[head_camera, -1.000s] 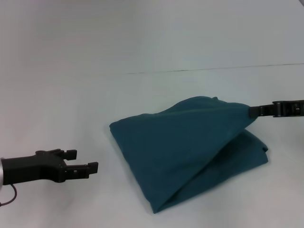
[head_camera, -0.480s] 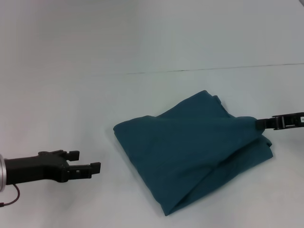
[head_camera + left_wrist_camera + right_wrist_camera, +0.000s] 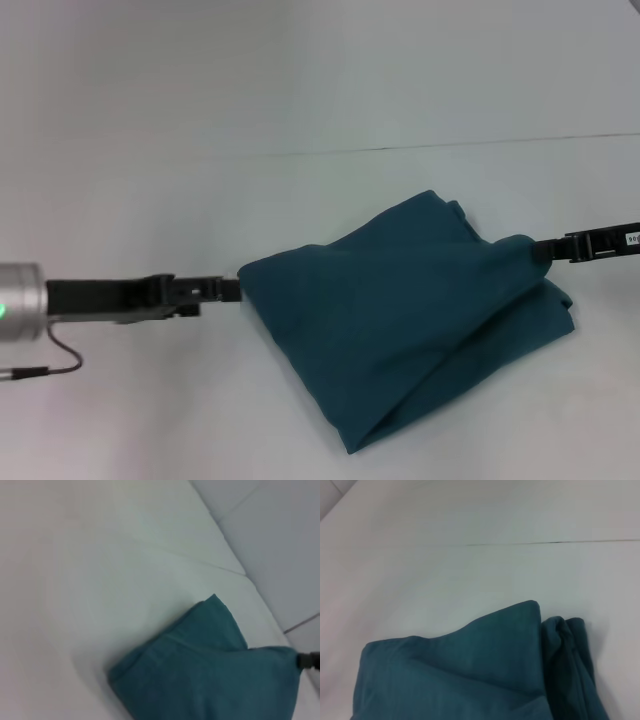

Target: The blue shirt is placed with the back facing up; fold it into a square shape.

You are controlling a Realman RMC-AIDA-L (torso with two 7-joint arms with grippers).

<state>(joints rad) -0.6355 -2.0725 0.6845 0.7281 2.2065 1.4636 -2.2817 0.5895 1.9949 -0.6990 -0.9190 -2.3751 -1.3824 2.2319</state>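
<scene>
The right gripper [image 3: 545, 249] has its fingers [image 3: 556, 246] pinching the right corner of the blue shirt [image 3: 400, 315] and holding that corner up a little. The left gripper [image 3: 232, 290] is at the shirt's left corner with its tips touching the cloth, and those fingers are spread. The shirt is folded into a thick bundle and lies on the white counter [image 3: 300, 90], between the two arms.
</scene>
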